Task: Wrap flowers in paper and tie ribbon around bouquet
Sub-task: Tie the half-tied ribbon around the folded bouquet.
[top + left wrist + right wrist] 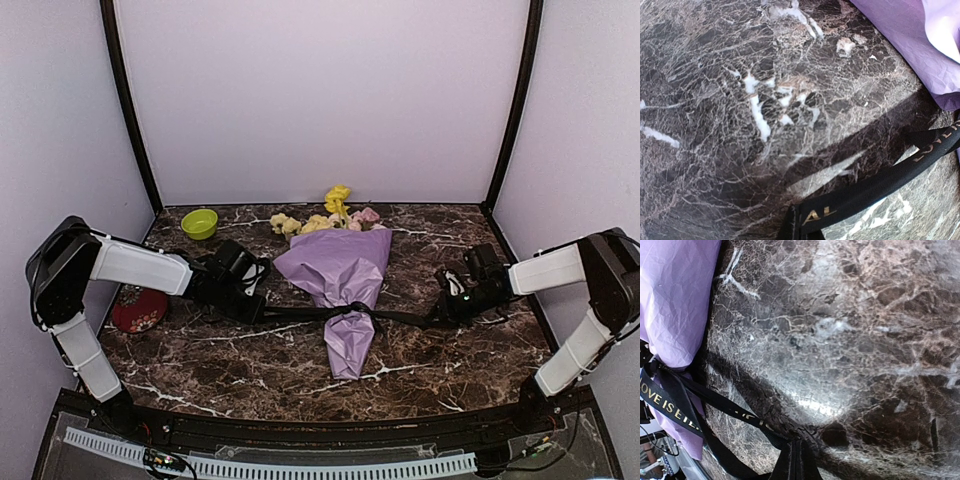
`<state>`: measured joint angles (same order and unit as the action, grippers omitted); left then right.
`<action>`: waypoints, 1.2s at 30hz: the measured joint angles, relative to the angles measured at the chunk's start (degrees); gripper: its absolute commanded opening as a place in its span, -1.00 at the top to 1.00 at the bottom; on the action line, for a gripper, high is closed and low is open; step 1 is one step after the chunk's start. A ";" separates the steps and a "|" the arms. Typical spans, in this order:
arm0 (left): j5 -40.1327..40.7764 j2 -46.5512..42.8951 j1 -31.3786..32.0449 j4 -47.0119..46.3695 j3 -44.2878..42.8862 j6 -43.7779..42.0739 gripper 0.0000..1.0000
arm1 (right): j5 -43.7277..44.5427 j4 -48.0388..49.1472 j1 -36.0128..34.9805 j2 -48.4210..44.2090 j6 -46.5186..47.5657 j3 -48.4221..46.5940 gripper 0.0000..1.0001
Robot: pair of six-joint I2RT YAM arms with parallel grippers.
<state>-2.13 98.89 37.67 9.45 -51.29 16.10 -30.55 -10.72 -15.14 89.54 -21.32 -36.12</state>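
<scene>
Ribbon (875, 185) ends sit pinched in the left gripper (262, 312) and right gripper (437, 318). Uneven pulling might tear the paper (340, 270).

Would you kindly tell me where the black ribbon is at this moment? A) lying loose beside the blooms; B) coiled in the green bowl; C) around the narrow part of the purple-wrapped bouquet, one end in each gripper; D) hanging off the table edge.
C: the ribbon crosses the bouquet at its narrow part and runs out to the shut left gripper and right gripper.
</scene>
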 measured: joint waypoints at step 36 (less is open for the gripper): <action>1.79 -3.13 3.06 -1.62 1.53 -4.79 -0.36 | 5.09 -5.14 1.33 -9.44 -5.75 -0.11 -0.02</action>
<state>-0.34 95.77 40.73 7.84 -49.76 11.31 -25.45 -15.86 -13.80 80.09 -27.07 -36.23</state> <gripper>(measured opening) 0.596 0.475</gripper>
